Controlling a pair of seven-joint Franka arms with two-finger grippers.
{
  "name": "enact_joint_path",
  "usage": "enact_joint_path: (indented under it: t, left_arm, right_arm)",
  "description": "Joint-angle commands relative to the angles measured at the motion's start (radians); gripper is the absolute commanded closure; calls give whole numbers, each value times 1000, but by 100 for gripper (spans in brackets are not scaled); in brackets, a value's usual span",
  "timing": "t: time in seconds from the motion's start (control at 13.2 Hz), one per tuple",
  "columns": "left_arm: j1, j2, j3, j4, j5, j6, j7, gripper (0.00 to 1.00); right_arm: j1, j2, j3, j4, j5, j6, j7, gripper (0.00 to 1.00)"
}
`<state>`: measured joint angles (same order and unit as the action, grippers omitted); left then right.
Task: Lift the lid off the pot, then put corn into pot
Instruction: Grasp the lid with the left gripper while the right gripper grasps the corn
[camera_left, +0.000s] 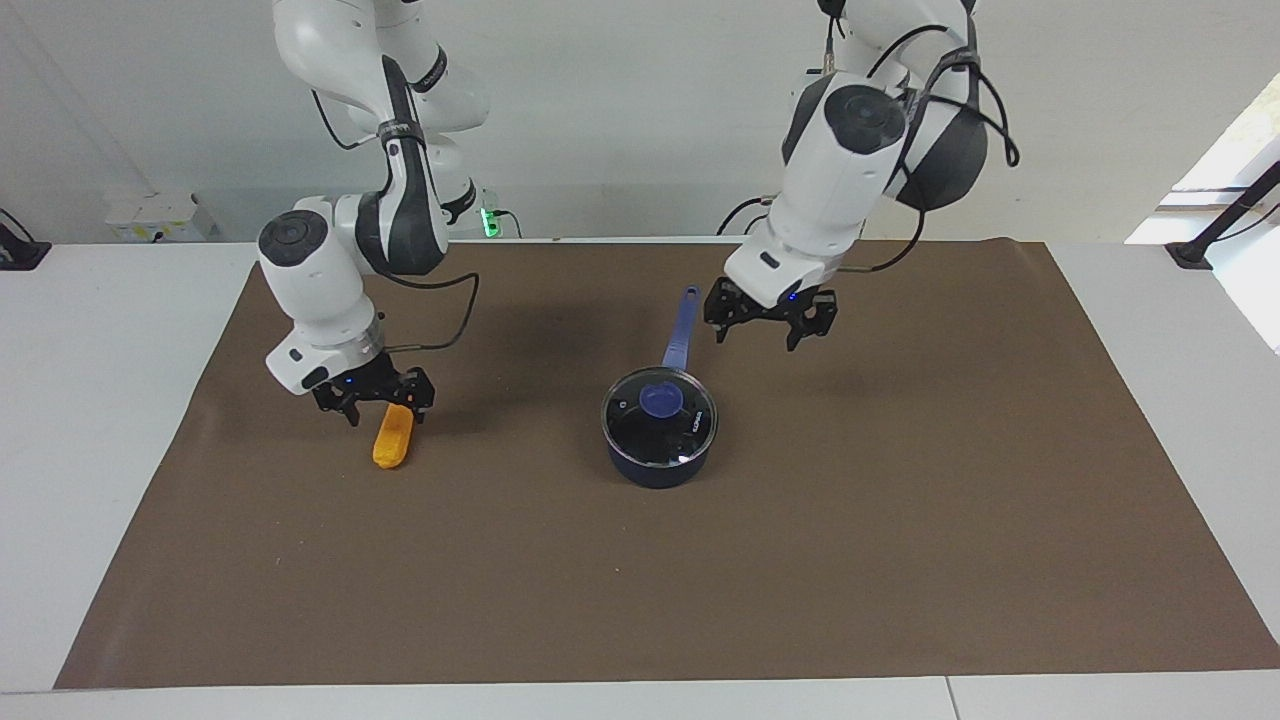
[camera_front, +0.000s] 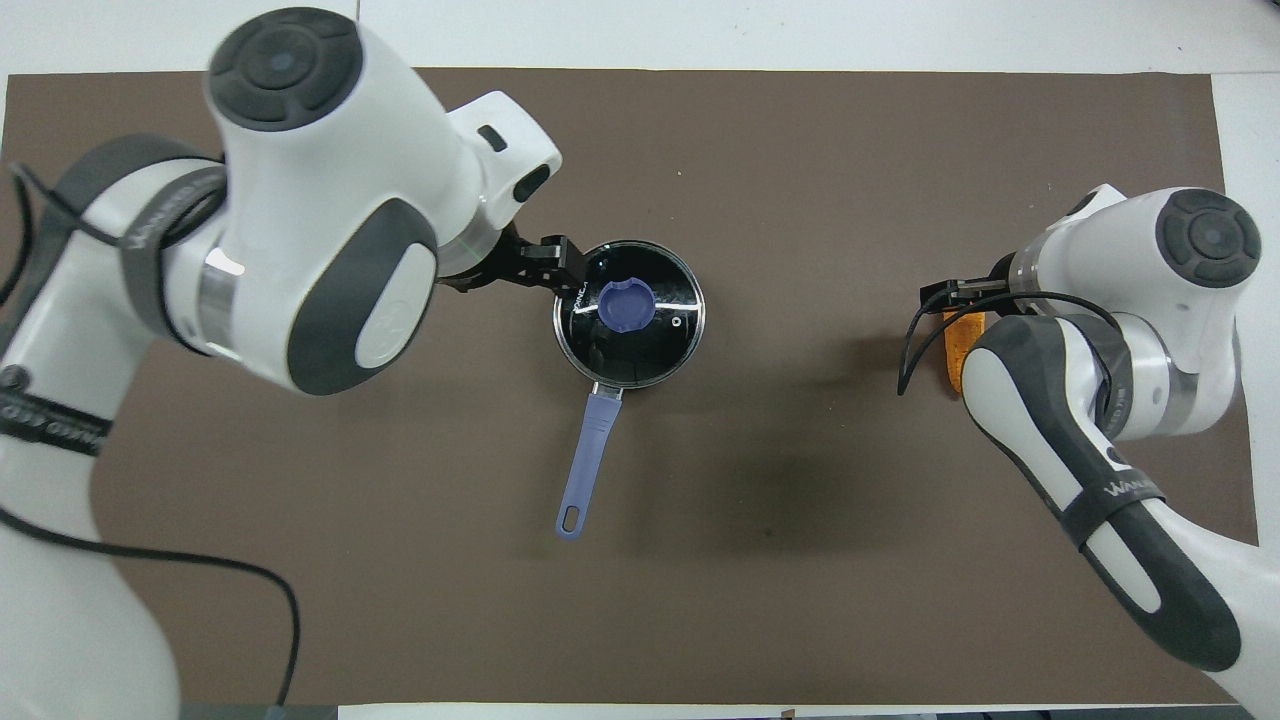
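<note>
The lid (camera_left: 659, 412) sits on the pot (camera_left: 657, 462) mid-bench. The left gripper (camera_left: 769, 322), jaws spread, hangs at the pot's 1 o'clock in the facing view. The right gripper's (camera_left: 373, 397) released jaws hover above the corn.

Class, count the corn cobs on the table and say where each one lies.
1. The corn lies on the brown mat toward the right arm's end, under the right gripper.

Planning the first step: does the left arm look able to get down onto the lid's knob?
Probably yes. The left end effector hangs near the pot's rim, and nothing stands between it and the lid on the pot.
</note>
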<state>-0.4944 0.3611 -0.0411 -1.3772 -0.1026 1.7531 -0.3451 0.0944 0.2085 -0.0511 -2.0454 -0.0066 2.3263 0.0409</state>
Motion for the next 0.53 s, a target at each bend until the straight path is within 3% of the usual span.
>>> enact_joint_path:
  t: [0.0, 0.45]
  left_arm:
    - [-58, 108, 26, 89, -11, 48, -46, 0]
    - [-122, 191, 20, 126, 30, 88, -54, 0]
  right_arm:
    - [-18, 52, -1, 2, 16, 35, -2, 0]
    - [-44, 66, -1, -7, 16, 19, -22, 1]
